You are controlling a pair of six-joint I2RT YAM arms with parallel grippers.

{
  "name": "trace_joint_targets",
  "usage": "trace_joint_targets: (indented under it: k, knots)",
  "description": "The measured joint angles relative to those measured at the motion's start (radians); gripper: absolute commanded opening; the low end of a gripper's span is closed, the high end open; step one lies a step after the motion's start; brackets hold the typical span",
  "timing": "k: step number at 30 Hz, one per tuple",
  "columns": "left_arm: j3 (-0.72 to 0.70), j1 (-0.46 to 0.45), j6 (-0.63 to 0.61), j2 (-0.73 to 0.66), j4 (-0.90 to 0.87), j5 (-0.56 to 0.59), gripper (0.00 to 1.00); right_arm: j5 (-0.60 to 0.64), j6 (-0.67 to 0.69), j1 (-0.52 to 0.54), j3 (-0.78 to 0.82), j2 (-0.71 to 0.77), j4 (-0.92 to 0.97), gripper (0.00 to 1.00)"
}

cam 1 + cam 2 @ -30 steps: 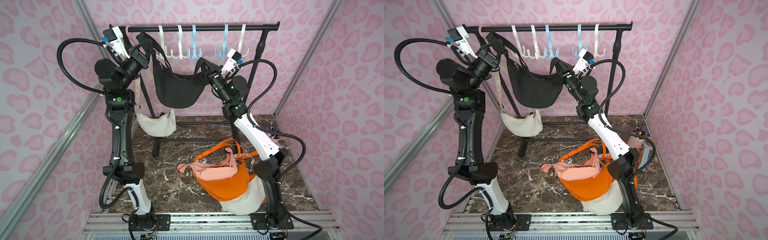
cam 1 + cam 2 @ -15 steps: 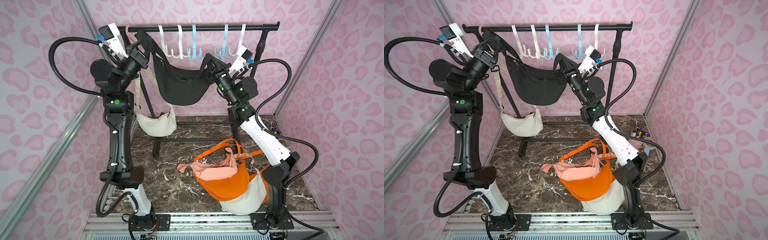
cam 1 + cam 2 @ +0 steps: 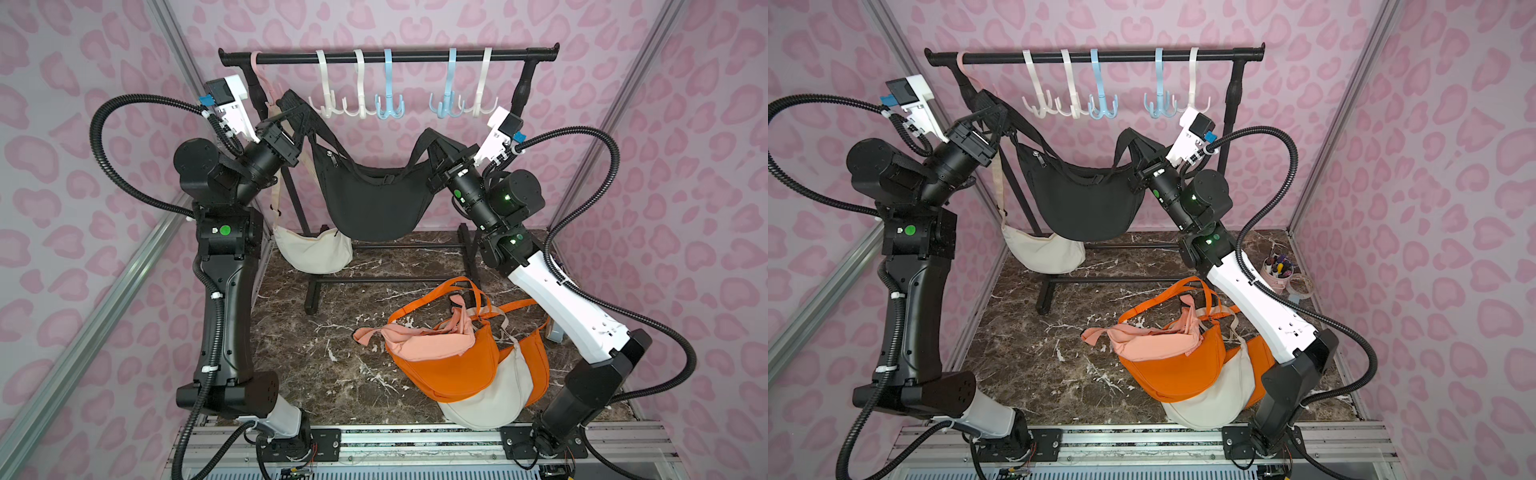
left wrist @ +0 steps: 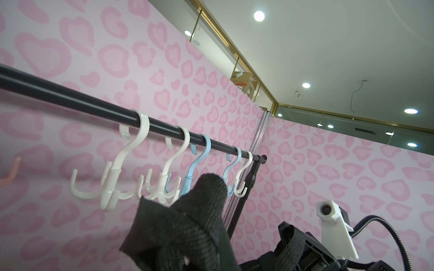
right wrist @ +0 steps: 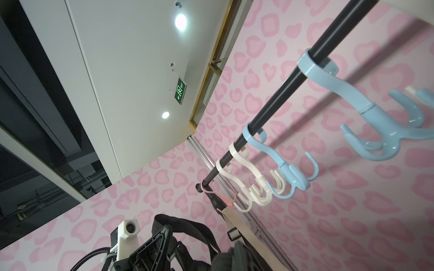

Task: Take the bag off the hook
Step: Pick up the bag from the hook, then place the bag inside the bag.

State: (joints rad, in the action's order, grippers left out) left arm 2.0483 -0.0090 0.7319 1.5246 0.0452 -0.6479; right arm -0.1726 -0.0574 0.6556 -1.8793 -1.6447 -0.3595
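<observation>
A black crescent bag [image 3: 374, 208] [image 3: 1084, 208] hangs slung between my two grippers, below the row of white and blue hooks [image 3: 388, 108] on the black rail [image 3: 415, 56]. My left gripper [image 3: 291, 119] [image 3: 992, 113] is shut on one end of its strap. My right gripper [image 3: 439, 153] [image 3: 1142, 154] is shut on the other end. In both top views the strap touches no hook. In the left wrist view the black strap [image 4: 187, 234] covers the jaws. The strap [image 5: 234, 260] also hides them in the right wrist view.
A cream bag [image 3: 311, 249] hangs from the pink hook [image 3: 266, 83] at the rail's left end, behind my left gripper. Orange, pink and cream bags [image 3: 449, 357] lie piled on the marble floor by my right arm. A cup of pens [image 3: 1279, 270] stands at back right.
Both grippers have come away from the rail with the strap ends in them, the right one also moving right. The black bag now hangs more spread.
</observation>
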Motion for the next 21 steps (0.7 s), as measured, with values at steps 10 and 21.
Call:
trace_joint_targets:
  k: [10, 21]
  knots:
    - [-0.521, -0.131, -0.089, -0.315, -0.158, -0.007, 0.03, 0.079, 0.047, 0.070, 0.314, 0.322, 0.258, 0.00]
    - [-0.914, -0.333, -0.125, -0.528, -0.356, 0.056, 0.03, 0.222, -0.034, 0.089, 0.655, 0.686, 0.687, 0.00]
